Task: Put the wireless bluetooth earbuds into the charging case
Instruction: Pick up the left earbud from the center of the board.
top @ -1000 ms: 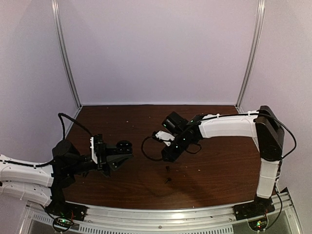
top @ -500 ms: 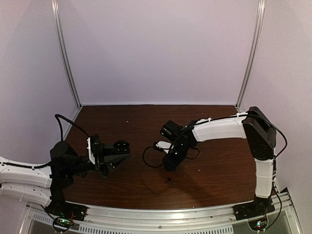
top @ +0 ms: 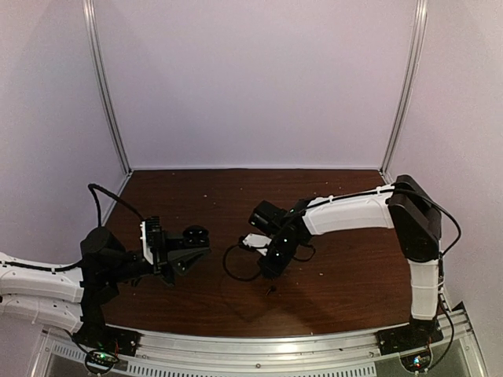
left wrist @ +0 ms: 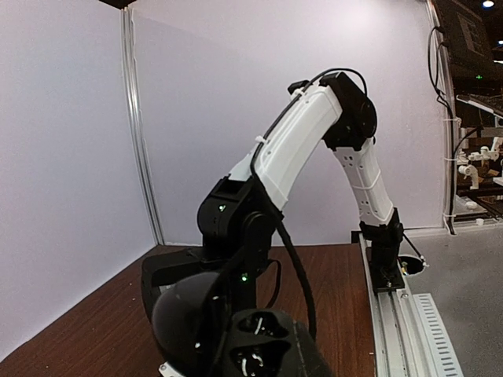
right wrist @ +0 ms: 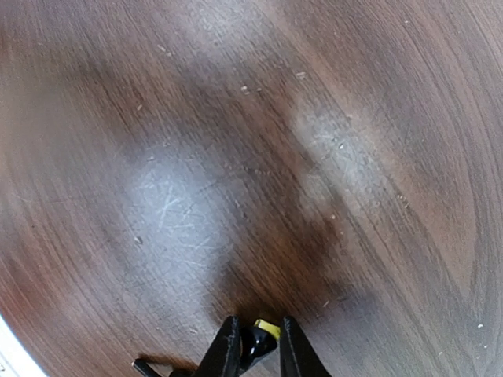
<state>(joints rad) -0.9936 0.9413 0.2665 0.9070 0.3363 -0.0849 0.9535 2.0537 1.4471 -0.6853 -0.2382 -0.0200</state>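
since a second ago the right gripper (right wrist: pixel 257 339) is sitting lower and further left, and its fingers (right wrist: pixel 226 347) are pinching in. they are closing around a tiny black earbud (right wrist: pixel 251 344) right between their tips, not yet squeezing it, down at the table (right wrist: pixel 196 196). the left gripper (top: pixel 192 247) is staying clamped on the open charging case (left wrist: pixel 259 345), which is sitting just past its fingertips.
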